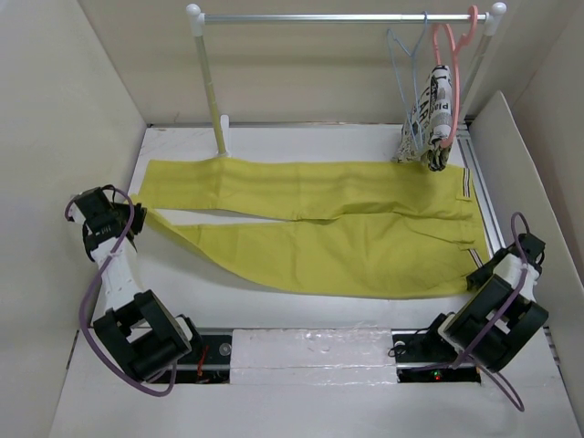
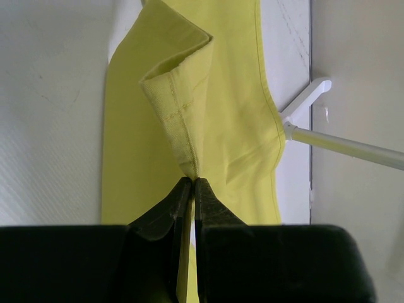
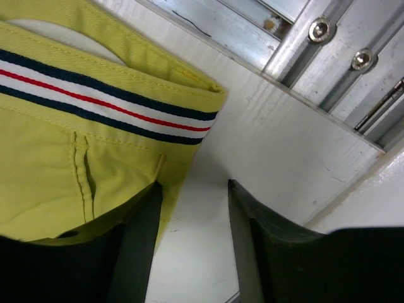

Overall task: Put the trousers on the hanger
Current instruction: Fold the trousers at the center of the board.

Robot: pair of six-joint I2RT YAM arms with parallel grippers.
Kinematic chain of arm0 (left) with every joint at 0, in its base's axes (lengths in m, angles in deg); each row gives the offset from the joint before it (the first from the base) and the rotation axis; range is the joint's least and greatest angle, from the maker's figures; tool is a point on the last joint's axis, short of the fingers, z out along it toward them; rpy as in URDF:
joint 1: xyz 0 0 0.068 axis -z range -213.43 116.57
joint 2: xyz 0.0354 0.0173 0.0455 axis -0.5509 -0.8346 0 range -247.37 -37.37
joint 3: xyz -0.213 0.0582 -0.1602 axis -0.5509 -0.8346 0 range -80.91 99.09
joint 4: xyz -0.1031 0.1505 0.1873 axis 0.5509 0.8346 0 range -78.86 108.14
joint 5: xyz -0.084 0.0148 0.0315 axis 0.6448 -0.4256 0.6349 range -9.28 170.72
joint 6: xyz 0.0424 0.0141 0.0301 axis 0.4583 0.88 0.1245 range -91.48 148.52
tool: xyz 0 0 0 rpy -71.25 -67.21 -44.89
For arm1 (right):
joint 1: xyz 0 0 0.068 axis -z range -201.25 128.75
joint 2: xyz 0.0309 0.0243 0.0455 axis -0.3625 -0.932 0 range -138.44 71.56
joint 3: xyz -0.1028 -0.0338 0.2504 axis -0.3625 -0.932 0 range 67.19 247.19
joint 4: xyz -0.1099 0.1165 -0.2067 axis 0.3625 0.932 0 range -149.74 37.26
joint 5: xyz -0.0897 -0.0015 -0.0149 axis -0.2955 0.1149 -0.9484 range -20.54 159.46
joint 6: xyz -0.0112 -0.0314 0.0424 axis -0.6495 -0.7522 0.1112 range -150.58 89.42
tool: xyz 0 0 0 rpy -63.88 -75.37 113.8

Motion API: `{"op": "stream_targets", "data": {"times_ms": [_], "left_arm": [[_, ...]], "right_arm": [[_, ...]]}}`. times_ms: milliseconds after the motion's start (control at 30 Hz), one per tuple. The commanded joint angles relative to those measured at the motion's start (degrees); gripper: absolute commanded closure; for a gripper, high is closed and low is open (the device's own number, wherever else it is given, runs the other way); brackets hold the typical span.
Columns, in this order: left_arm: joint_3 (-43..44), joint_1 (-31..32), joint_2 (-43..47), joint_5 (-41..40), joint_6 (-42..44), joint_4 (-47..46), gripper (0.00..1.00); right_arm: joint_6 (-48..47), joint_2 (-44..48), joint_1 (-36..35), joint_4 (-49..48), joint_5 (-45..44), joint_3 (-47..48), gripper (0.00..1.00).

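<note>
The mustard-yellow trousers (image 1: 319, 219) lie flat across the table, legs to the left and the striped waistband (image 1: 467, 182) to the right. My left gripper (image 1: 130, 222) is shut on the hem of one trouser leg (image 2: 183, 120), which folds up just ahead of the fingertips in the left wrist view (image 2: 192, 181). My right gripper (image 1: 477, 276) is open at the near waistband corner (image 3: 189, 120); its left finger (image 3: 142, 233) lies over the cloth edge and bare table shows between the jaws. The pale-blue hanger (image 1: 404, 57) hangs empty on the rail at the back right.
A pink hanger (image 1: 447, 46) with black-and-white printed cloth (image 1: 429, 123) hangs beside the blue one. The rail (image 1: 347, 16) stands on white posts (image 1: 210, 82); one post foot shows in the left wrist view (image 2: 309, 98). White walls enclose the table on the left, back and right.
</note>
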Motion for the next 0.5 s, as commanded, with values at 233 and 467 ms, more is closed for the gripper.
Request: {"op": "stream_targets", "data": {"times_ms": [233,467], "left_arm": [[0.16,0.06,-1.05,-1.3,1.01,-2.19,1.0],[0.15,0.06,-0.78,-2.27,1.02,-2.19,1.0]], "right_arm": [[5.26,-5.94,-3.8,-3.73,-3.33,4.55,0.88],[7.55,-5.43,-5.83,-5.65,-2.72,4.03,1.0]]}}
